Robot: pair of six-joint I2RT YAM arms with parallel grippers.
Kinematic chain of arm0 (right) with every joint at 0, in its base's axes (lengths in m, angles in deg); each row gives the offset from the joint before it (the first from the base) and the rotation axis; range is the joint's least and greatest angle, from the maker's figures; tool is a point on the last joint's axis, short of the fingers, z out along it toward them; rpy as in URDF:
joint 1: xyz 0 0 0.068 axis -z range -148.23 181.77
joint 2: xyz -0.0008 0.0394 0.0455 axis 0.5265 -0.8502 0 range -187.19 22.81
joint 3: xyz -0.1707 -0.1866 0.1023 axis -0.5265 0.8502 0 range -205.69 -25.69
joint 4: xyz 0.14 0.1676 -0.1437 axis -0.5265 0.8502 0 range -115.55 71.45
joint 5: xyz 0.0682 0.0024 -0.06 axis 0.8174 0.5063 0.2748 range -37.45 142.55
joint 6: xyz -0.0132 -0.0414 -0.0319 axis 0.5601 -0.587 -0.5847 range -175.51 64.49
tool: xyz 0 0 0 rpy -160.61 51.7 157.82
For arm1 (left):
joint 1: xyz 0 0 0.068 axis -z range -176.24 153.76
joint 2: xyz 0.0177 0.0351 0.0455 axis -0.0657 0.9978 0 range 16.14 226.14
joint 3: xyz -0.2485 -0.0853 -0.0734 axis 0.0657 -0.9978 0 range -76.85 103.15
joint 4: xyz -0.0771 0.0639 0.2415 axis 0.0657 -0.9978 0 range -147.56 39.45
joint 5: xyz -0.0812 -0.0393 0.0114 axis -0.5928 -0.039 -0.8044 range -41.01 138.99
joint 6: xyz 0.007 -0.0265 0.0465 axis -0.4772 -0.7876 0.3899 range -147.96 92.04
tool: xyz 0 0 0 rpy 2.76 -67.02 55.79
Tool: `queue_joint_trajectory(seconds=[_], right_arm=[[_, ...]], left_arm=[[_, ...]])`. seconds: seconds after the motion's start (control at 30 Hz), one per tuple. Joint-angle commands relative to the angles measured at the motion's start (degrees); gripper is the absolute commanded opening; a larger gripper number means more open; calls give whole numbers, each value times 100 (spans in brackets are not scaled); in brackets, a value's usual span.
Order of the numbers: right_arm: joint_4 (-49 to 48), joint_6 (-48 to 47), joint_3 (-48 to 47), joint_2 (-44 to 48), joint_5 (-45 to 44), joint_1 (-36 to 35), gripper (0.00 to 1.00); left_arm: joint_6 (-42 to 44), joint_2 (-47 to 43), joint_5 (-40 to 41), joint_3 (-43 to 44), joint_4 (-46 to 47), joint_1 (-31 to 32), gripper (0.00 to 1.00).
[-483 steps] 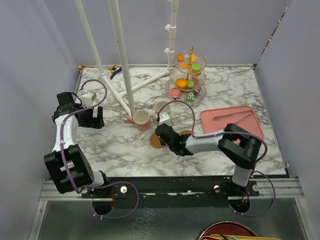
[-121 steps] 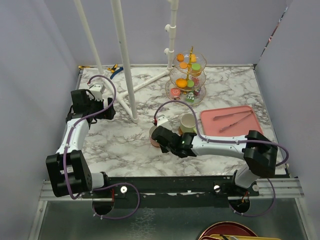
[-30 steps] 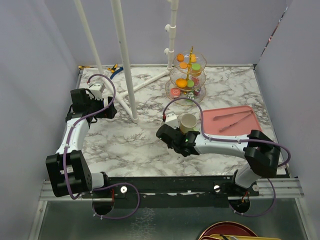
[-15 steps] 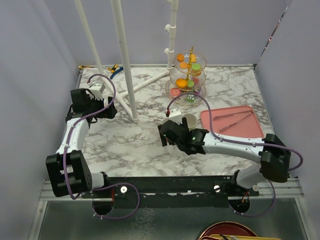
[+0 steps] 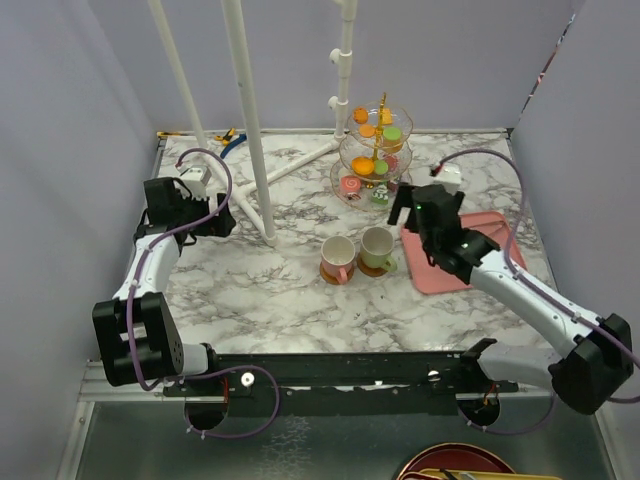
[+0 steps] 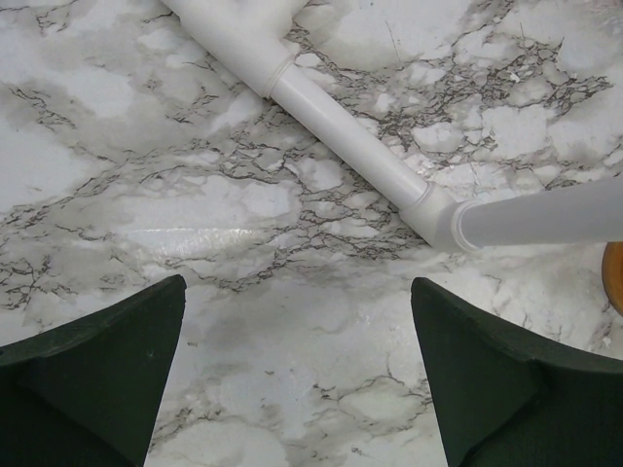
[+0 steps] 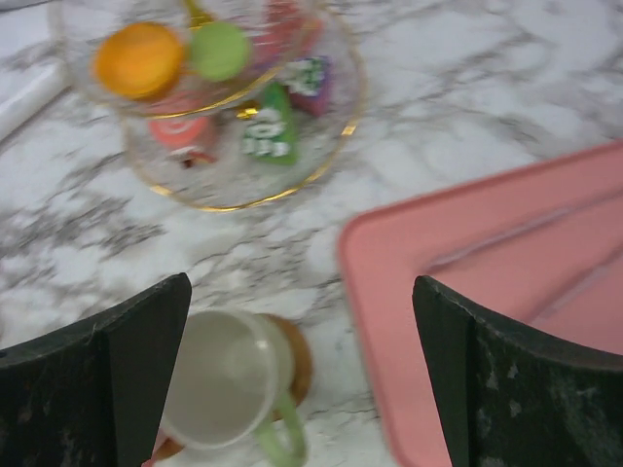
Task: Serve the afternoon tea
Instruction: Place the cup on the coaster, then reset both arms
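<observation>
Mugs come first from my side of the bench (image 5: 250, 300). The pink mug (image 5: 337, 256) and the pale-green mug (image 5: 377, 247) stand upright and just beside each other near the middle. Each sits on its own round brown coaster (image 7: 295, 362), which I take as the finished place setting, with the coasters keeping the cups off the marble. Neither mug is touched by anything.

To their right lies the pink tray (image 5: 437, 276), partly under my right arm. I can make out thin ridges on it in the wrist view, but they are too blurred to name.

My right gripper (image 7: 300, 284) swings above the bench between the mugs, the tray and the stand. Its jaws are spread wide with nothing between them, and I judge it is only passing there on its way back from the mugs. My left gripper (image 6: 297, 284) is parked off at the left, equally wide and empty, over bare marble beside a white pipe (image 6: 341, 136). That keeps it out of the right arm's way.

Farthest back, the three-tier stand (image 5: 381, 103) is upright against the rear of the bench, well apart from the mugs. An orange macaron (image 7: 139, 58), a green macaron (image 7: 218, 49) and small cakes (image 7: 263, 134) sit on its tiers. To my mind, the sweets are what is left to serve.
</observation>
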Motion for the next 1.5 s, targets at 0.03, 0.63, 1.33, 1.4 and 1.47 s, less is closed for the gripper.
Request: queue_joint_trajectory(seconds=[0.03, 0.63, 1.33, 1.4, 1.47], right_arm=[[-779, 330, 1004, 457, 543, 2018, 100], [-5978, -1295, 3567, -490, -733, 3373, 100], [-7959, -2295, 3819, -1749, 1590, 3613, 100], [-9151, -2475, 4484, -1841, 2025, 3648, 100], [-9254, -2694, 4514, -1881, 2317, 3636, 100]], left_arm=[[-168, 203, 197, -362, 782, 167, 99], [-795, 461, 1212, -2805, 5878, 719, 99], [-951, 1615, 2265, -3853, 9238, 1043, 99], [-1015, 1886, 2348, -3920, 9701, 1063, 99], [-905, 1764, 2573, -3818, 9348, 1242, 99]])
